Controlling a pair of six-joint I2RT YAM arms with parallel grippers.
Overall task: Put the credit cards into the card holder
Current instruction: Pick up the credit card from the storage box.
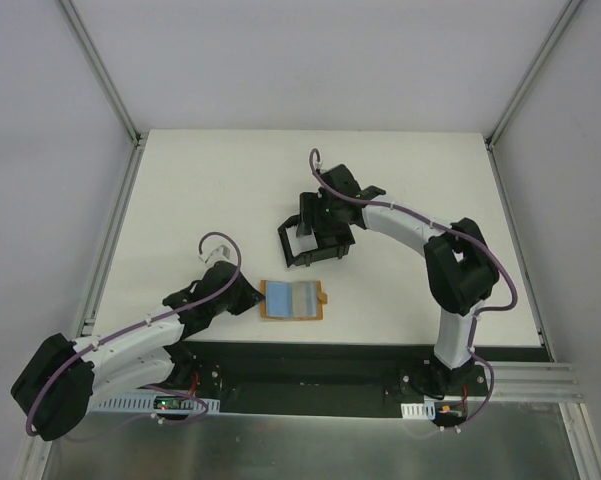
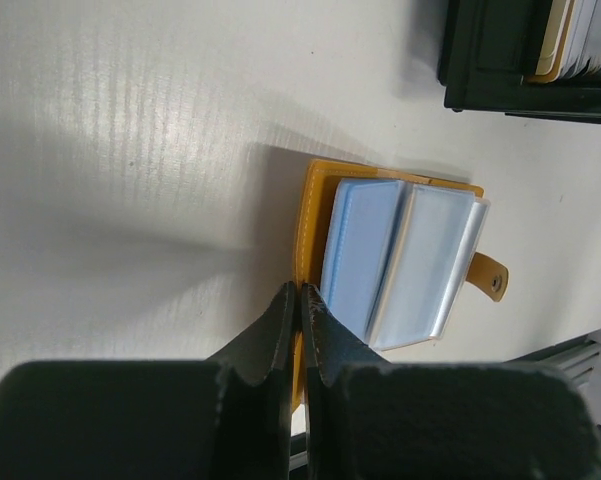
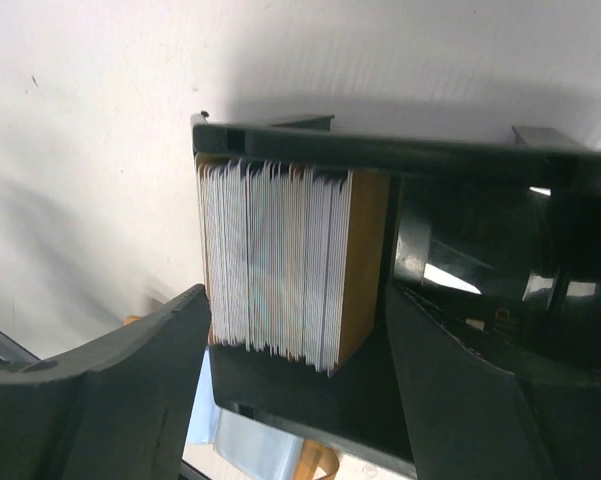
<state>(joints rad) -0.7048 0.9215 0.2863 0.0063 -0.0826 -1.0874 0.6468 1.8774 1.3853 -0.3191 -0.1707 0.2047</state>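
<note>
The one credit card I can pick out, a thin flat tan-orange rectangular card [image 3: 368,250], stands on edge inside the black open-topped square plastic box. It rests against the end of a tightly packed row of thin white edges [image 3: 270,260], which props it upright. Whether that white row is more cards or a ridged insert, I cannot tell. The right gripper [image 3: 295,300] hangs over the box with its jaws wide apart, one finger on each side of the row. It holds nothing, and that spread looks right for going down and closing on a card to take it out. Near the box on the white table [image 1: 180,200], towards the arm bases, lies the tan-orange folding wallet [image 2: 315,200]. It is spread open, with its pale blue clear plastic sleeves [image 2: 430,260] fanned upward and its snap tab [image 2: 490,277] sticking out on the far side. The sleeves' contents are too hazy to tell whether any cards remain in them. The left gripper [image 2: 300,300] is closed tight on the wallet's cover at its near edge. I judge this pinch is there to pin the wallet flat and open, so the other arm can put cards into the sleeves without the wallet sliding or folding shut.
</note>
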